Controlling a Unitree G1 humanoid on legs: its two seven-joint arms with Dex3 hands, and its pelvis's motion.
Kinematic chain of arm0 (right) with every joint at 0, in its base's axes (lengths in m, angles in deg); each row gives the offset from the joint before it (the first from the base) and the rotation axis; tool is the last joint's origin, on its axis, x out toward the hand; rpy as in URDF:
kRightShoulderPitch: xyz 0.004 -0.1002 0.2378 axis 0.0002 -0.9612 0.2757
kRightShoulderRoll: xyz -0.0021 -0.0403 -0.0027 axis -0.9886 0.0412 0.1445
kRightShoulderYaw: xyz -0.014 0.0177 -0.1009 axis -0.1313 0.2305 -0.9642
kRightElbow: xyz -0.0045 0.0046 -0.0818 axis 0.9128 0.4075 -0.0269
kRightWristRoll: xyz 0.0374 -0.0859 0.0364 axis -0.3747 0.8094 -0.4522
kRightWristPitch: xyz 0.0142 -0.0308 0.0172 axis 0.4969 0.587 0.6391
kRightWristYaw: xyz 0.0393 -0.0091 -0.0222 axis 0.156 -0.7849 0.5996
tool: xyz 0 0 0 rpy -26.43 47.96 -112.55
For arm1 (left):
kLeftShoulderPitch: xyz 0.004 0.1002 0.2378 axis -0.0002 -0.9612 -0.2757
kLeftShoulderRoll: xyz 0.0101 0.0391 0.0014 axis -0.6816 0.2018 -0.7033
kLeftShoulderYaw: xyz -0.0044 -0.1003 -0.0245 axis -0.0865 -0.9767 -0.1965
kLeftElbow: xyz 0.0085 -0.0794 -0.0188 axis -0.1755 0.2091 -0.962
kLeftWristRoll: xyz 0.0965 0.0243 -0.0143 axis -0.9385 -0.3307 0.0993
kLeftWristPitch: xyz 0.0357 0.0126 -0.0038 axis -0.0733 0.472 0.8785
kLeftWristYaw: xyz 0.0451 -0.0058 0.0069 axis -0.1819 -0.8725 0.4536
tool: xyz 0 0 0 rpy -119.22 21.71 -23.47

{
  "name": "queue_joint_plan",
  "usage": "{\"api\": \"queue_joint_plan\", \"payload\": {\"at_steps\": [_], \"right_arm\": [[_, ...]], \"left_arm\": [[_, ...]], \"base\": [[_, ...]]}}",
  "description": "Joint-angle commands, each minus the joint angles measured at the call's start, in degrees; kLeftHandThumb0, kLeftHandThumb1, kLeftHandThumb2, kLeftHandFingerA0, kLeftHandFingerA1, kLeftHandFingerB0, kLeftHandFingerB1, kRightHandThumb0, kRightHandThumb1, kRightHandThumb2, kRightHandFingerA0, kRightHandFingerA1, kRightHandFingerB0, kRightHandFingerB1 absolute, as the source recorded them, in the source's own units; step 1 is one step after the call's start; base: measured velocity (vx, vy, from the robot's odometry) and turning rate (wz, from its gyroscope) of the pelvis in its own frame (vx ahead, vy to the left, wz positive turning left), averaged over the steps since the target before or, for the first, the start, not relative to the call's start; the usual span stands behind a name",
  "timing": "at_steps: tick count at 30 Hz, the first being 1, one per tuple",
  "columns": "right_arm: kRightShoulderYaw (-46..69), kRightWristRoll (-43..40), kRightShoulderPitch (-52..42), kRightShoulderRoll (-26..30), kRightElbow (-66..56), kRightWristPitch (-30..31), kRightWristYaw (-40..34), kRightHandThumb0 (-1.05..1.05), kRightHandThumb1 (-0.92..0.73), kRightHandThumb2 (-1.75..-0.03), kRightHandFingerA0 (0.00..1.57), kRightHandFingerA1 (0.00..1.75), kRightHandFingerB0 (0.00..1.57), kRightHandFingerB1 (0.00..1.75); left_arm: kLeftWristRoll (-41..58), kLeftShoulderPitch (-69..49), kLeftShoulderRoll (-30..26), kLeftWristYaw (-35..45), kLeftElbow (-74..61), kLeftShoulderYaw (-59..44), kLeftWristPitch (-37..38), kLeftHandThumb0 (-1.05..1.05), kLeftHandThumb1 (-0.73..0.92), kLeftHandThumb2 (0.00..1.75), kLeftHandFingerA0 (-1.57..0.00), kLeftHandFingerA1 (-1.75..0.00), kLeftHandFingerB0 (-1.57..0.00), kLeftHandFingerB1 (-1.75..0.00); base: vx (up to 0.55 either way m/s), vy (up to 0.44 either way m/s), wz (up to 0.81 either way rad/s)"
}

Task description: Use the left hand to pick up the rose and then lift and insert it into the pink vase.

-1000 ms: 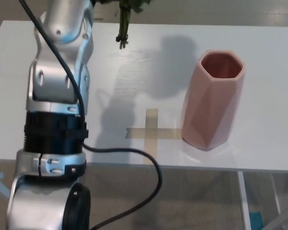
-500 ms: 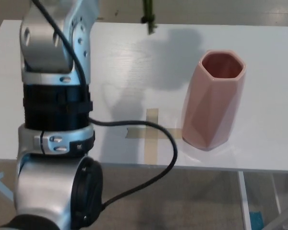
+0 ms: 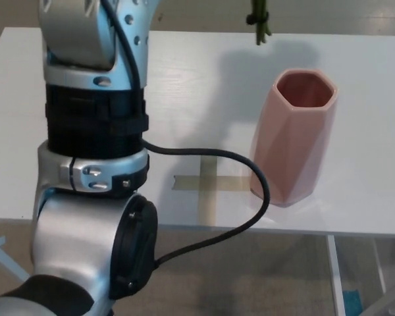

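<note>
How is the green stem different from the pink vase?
The thin green rose stem hangs in the air at the top edge of the picture, while the faceted pink vase stands on the white table. The stem is slim and only its lower end shows; the vase is wide, fully visible and empty. Both are upright.

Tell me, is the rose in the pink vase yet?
Not yet. The rose stem hangs in the air, up and to the left of the pink vase, whose mouth shows nothing inside. The left hand is out of frame.
</note>
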Motion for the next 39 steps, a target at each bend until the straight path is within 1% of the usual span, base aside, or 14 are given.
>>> {"api": "queue_joint_plan", "payload": {"at_steps": [1,8,10,20,29,39], "right_arm": [[-0.01,-0.21,-0.54,0.47,0.17,0.41,0.57,-0.27,-0.63,-0.58,0.71,0.44,0.61,0.41],[-0.22,-0.06,-0.48,0.46,0.23,0.6,0.5,-0.28,-0.62,-0.59,0.71,0.44,0.6,0.41],[-0.38,0.09,-0.56,0.56,0.31,0.32,0.66,-0.29,-0.63,-0.59,0.69,0.43,0.59,0.4],[-0.29,-0.13,-0.64,0.49,0.18,0.45,0.55,-0.27,-0.63,-0.59,0.68,0.43,0.59,0.4],[0.02,-0.41,-0.3,0.59,0.31,0.35,1.19,-0.28,-0.63,-0.58,0.69,0.43,0.59,0.4],[0.17,-0.38,-0.64,0.53,0.18,-0.01,1.07,-0.28,-0.62,-0.59,0.7,0.44,0.59,0.41]], "left_arm": [[2.34,0.99,0.8,-0.55,-0.91,1.26,-1.86,-0.21,0.81,0.65,-1.09,-1.32,-0.84,-0.75],[2.58,0.56,1.49,-1.12,-1.4,2.01,-2.12,-0.2,0.81,0.66,-1.08,-1.34,-0.84,-0.74],[2.47,0.79,1.84,-1.3,-1.39,2.65,-2.66,-0.2,0.81,0.66,-1.07,-1.35,-0.84,-0.74],[2.87,0.74,2.57,-2.42,-2.7,3.32,-3.98,-0.2,0.81,0.63,-1.07,-1.33,-0.84,-0.74],[4.43,0.78,3.67,-3.19,-2.92,3.06,-4.86,-0.2,0.8,0.66,-1.04,-1.38,-0.84,-0.75],[5.04,-0.14,4.97,-4.19,-4.75,3.3,-6.42,-0.2,0.81,0.66,-1.04,-1.38,-0.84,-0.74]], "base": [[0.0,0.0,0.0],[0.0,0.0,0.0],[0.0,0.0,0.0],[0.0,0.0,0.0],[0.0,0.0,0.0],[0.0,0.0,0.0]]}}
